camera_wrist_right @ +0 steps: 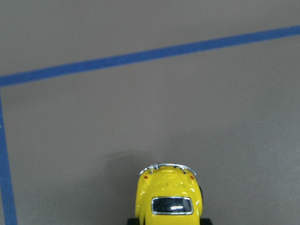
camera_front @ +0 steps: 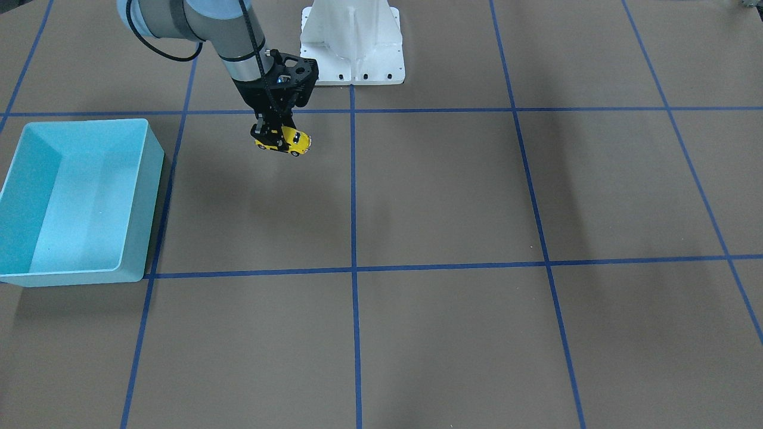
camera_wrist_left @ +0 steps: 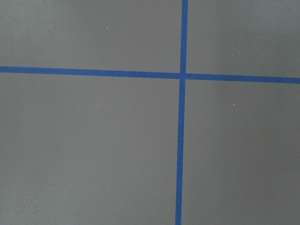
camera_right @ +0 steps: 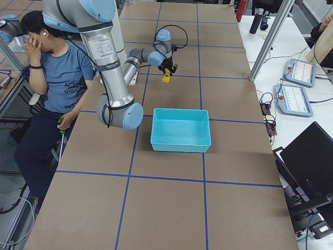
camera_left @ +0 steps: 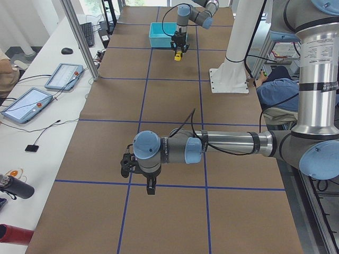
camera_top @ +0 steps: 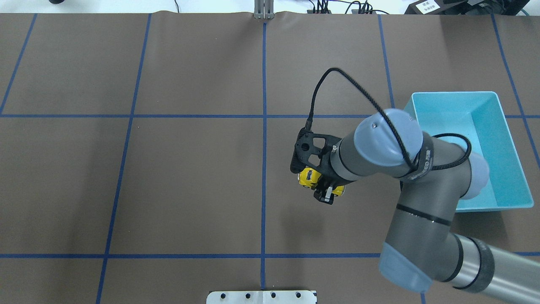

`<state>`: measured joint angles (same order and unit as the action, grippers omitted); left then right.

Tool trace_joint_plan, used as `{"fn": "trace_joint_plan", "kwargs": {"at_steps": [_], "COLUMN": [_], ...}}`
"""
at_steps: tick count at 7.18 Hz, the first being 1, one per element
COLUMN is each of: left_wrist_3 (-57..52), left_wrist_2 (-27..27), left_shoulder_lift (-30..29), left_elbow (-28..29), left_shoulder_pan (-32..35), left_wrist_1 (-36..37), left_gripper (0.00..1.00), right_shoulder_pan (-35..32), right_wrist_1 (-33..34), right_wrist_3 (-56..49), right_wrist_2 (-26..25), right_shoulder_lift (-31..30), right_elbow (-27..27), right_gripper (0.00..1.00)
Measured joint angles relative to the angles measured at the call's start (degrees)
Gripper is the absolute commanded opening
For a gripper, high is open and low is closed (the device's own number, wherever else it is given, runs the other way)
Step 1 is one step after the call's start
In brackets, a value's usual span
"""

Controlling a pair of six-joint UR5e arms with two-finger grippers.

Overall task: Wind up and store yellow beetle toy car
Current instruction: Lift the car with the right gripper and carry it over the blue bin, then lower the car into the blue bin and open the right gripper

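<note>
The yellow beetle toy car (camera_front: 292,141) hangs in my right gripper (camera_front: 275,138), which is shut on it and holds it a little above the brown table. From overhead the car (camera_top: 307,177) sticks out from under the gripper (camera_top: 322,188), left of the light blue bin (camera_top: 453,94). The right wrist view shows the car's rear (camera_wrist_right: 171,197) at the bottom edge, with its shadow on the table. The bin (camera_front: 149,196) holds nothing that I can see. My left gripper (camera_left: 151,188) shows only in the exterior left view, well above the table; I cannot tell whether it is open.
Blue tape lines cross the brown table. The white robot base (camera_front: 351,44) stands at the table's edge behind the right gripper. A person (camera_right: 54,67) sits beside the table. Tablets (camera_left: 32,103) lie on a side table.
</note>
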<state>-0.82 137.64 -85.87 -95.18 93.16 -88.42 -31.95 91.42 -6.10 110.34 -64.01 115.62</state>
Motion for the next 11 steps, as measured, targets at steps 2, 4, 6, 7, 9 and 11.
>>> {"fn": "trace_joint_plan", "kwargs": {"at_steps": [2, 4, 6, 7, 9, 11], "left_wrist_3": [-0.05, -0.05, -0.06, -0.06, -0.02, -0.05], "left_wrist_2": [0.0, -0.05, -0.07, -0.01, 0.06, 0.11], "left_shoulder_lift": [0.0, 0.0, 0.0, 0.0, -0.01, 0.0], "left_elbow": [0.0, 0.0, 0.0, -0.02, -0.06, -0.06], "left_shoulder_pan": [0.0, 0.0, 0.0, 0.0, 0.0, 0.0], "left_wrist_1": [0.0, 0.0, 0.0, 0.0, 0.06, 0.05], "left_gripper": [1.0, 1.0, 1.0, 1.0, 1.0, 1.0], "right_shoulder_pan": [-12.0, -23.1, -28.13, -28.72, -28.58, -27.01], "right_wrist_1": [7.4, 8.4, -0.82, -6.4, -13.07, -19.71], "right_wrist_3": [-15.67, -34.76, -46.13, -47.67, -47.93, -45.64], "right_wrist_2": [8.74, 16.47, 19.7, 19.99, 20.0, 19.93], "right_shoulder_lift": [-2.92, -14.56, -25.78, -28.23, -27.91, -27.08], "right_elbow": [4.81, 7.4, 3.95, 0.37, -6.87, -13.34], "right_gripper": [0.0, 0.0, 0.0, 0.0, 0.0, 0.0]}}
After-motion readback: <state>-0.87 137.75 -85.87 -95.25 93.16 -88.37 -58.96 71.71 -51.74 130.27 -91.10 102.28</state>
